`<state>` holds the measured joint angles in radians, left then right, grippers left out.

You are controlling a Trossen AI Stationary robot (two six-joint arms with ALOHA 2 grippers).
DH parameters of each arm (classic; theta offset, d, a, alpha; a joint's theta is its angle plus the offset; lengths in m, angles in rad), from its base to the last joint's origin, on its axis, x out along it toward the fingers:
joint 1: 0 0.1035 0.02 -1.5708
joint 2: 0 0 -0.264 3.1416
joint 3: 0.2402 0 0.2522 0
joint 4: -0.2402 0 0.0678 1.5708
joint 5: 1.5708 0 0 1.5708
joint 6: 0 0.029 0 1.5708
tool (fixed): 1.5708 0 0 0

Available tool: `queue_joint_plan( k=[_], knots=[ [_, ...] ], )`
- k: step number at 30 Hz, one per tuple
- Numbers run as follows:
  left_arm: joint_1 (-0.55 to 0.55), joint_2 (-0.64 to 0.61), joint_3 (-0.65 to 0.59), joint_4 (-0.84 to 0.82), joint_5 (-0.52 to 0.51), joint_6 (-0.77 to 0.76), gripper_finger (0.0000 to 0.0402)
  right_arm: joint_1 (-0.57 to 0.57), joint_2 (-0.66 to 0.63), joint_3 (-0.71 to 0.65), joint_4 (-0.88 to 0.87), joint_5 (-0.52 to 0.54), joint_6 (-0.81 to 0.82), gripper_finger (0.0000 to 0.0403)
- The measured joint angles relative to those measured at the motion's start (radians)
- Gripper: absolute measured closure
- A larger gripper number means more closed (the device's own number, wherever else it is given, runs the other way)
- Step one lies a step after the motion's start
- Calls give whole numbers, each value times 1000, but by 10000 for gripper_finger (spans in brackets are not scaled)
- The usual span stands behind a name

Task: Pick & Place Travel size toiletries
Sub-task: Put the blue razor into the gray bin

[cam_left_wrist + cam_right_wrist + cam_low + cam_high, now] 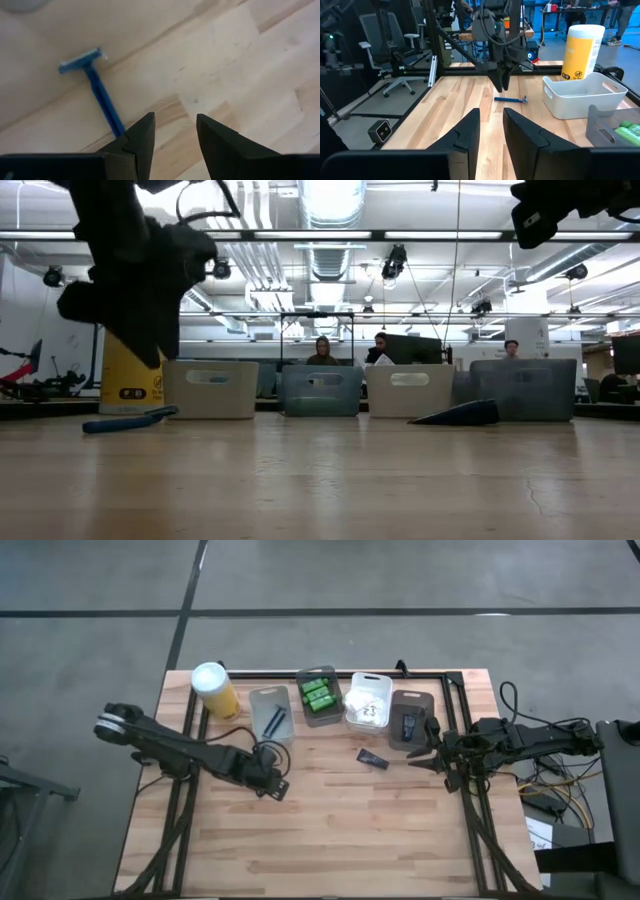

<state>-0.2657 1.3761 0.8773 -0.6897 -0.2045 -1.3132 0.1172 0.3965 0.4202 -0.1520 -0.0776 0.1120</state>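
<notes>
Item: blue razor on worktop, handle toward my left tool, head at 11 o'clock; fingers apart, empty.

Bright overhead strip lighting, soft shadows

Blue razor, green tubes, yellow canister

In the high view the contents of the white bin are too small to tell apart; the left gripper hides the razor there; in the low view both arms are cut off by the top edge; the bins' walls hide what lies inside.
</notes>
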Motion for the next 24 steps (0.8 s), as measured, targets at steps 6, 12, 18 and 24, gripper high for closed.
queue_joint_plan(
  k=[6, 12, 18, 24],
  knots=[
    [10, 19, -81, 82, 75, -102, 252, 0, 0, 0, 0, 0, 0, 303],
    [24, 35, -126, 88, 95, -184, 252, 0, 0, 0, 0, 0, 0, 288],
    [43, 13, -113, 88, 104, -204, 252, 0, 0, 0, 0, 0, 0, 272],
    [62, -23, -112, 7, 88, -201, 252, 0, 0, 0, 0, 0, 0, 257]
  ],
)
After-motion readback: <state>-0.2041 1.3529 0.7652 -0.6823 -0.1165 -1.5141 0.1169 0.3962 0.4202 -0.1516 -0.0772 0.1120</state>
